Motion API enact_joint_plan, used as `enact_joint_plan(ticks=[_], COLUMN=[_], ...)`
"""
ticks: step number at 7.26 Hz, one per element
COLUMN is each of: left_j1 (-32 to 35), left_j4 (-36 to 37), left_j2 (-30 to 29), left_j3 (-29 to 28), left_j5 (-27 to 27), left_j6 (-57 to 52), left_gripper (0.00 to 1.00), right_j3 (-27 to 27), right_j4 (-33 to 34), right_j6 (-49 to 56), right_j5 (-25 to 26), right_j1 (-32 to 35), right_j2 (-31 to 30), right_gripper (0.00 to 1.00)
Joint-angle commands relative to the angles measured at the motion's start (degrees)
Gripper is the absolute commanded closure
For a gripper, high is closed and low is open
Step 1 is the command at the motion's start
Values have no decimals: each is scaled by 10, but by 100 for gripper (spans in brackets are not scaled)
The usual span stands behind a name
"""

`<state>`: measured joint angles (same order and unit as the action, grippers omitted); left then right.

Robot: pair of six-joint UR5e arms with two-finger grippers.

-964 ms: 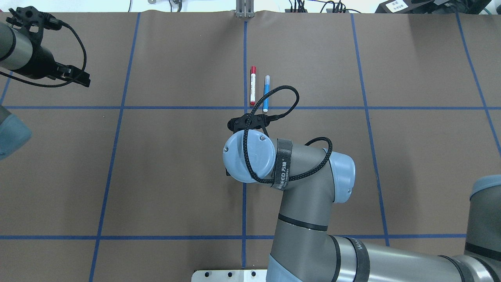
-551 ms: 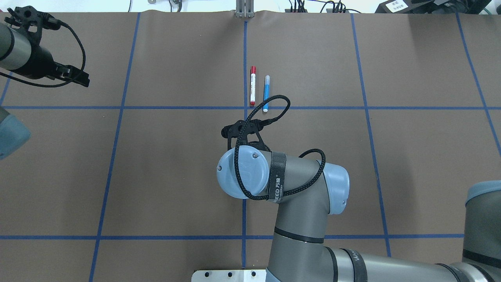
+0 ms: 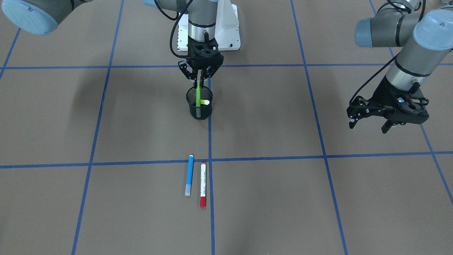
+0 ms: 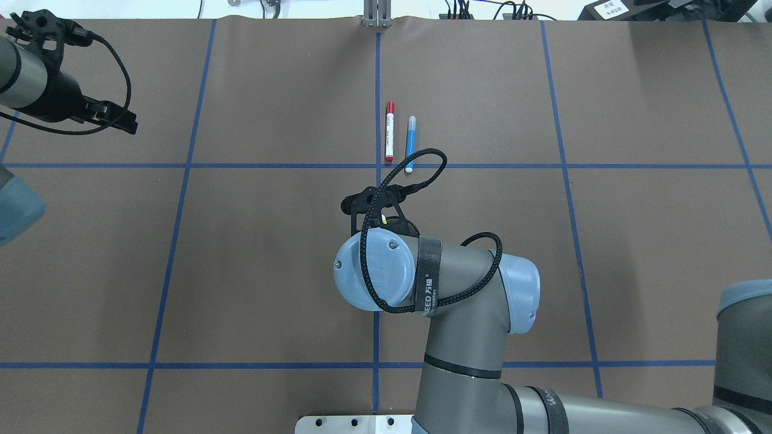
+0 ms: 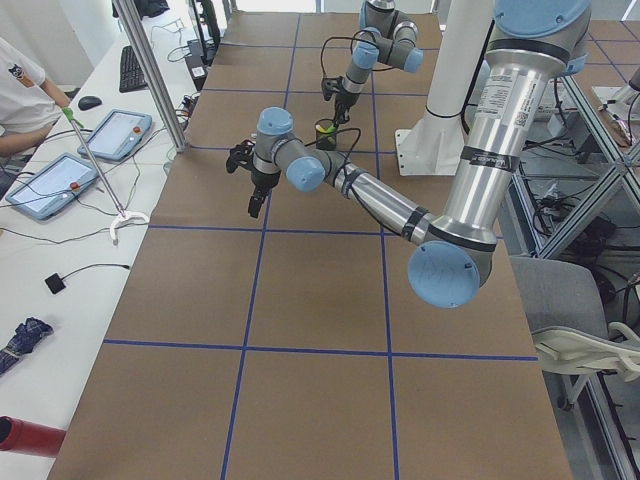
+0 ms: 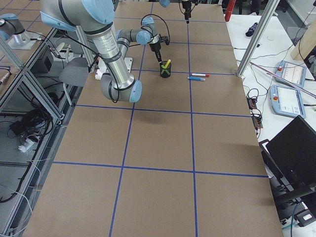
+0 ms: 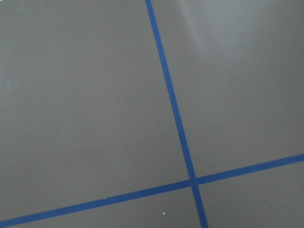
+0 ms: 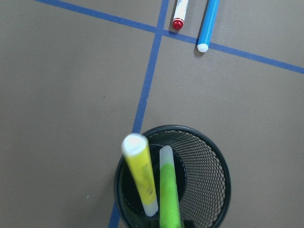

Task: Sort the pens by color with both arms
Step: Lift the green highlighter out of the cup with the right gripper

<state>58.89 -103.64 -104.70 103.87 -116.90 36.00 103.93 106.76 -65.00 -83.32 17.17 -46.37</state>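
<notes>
My right gripper (image 3: 199,83) is shut on the top of the lime green pen (image 3: 198,95), which stands upright with its lower end inside the black mesh cup (image 3: 200,114). The yellow pen (image 3: 204,102) leans in the same cup. In the right wrist view the green pen (image 8: 168,190) and the yellow pen (image 8: 140,175) both stand in the cup (image 8: 216,166). The blue pen (image 3: 189,175) and the red-capped white pen (image 3: 202,184) lie side by side on the table beyond the cup. My left gripper (image 3: 368,125) hangs open and empty, far off to the side.
Blue tape lines (image 3: 247,159) divide the brown table into squares. The white metal base (image 3: 226,32) stands behind the cup. In the overhead view my right wrist (image 4: 374,277) hides most of the cup. The left wrist view holds only table and tape (image 7: 173,109).
My right arm still stands over the cup. The left arm has barely moved.
</notes>
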Motion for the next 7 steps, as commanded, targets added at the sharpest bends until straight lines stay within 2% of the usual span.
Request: enact_joint_plan(ticks=[1, 2, 3, 4, 5, 6, 7], left_j1=[-2, -4, -4, -4, -4, -4, -3], left_j4=[-1, -2, -2, -3, -3, -3, -3], left_j2=[-2, -5, -5, -5, -5, -4, -2], left_j3=[0, -1, 0, -1, 0, 1, 2], left_j5=[0, -1, -1, -1, -1, -1, -1], left_j6=[12, 34, 35, 35, 35, 35, 35], left_gripper=[0, 0, 0, 0, 0, 0, 0], right_j3=[62, 89, 90, 90, 85, 65, 2], right_j4=[49, 80, 99, 102, 96, 68, -20], right_j6=[28, 30, 30, 30, 30, 31, 30], right_j5=[12, 16, 30, 35, 69, 95, 104], right_j1=[16, 33, 44, 59, 63, 71, 74], right_j2=[4, 20, 45, 61, 65, 66, 68], right_gripper=[100, 100, 100, 100, 100, 100, 100])
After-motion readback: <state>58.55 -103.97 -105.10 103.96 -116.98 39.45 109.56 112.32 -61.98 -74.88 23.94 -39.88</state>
